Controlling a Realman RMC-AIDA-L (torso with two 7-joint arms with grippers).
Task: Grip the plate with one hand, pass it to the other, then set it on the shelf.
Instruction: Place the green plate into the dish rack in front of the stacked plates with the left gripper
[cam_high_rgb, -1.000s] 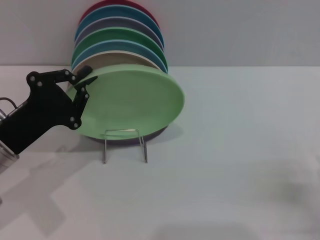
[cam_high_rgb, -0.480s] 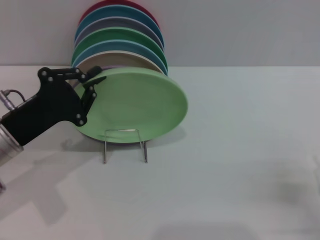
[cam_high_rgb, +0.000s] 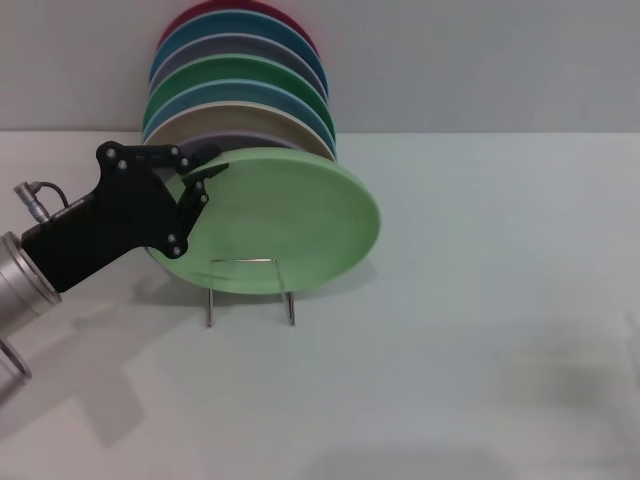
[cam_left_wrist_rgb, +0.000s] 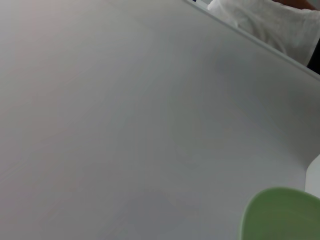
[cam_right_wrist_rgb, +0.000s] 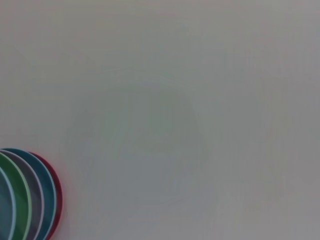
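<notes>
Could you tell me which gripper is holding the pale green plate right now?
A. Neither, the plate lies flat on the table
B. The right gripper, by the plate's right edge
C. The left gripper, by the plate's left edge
C: in the head view the left gripper clamps the left edge of the plate, at the front of the rack; the right gripper is out of sight.

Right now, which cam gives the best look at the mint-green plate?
Head view. It shows the whole mint-green plate tilted over the wire rack, with the left gripper clamped on its rim. Left wrist view catches only a sliver of the plate's edge. Right wrist view misses it.
</notes>
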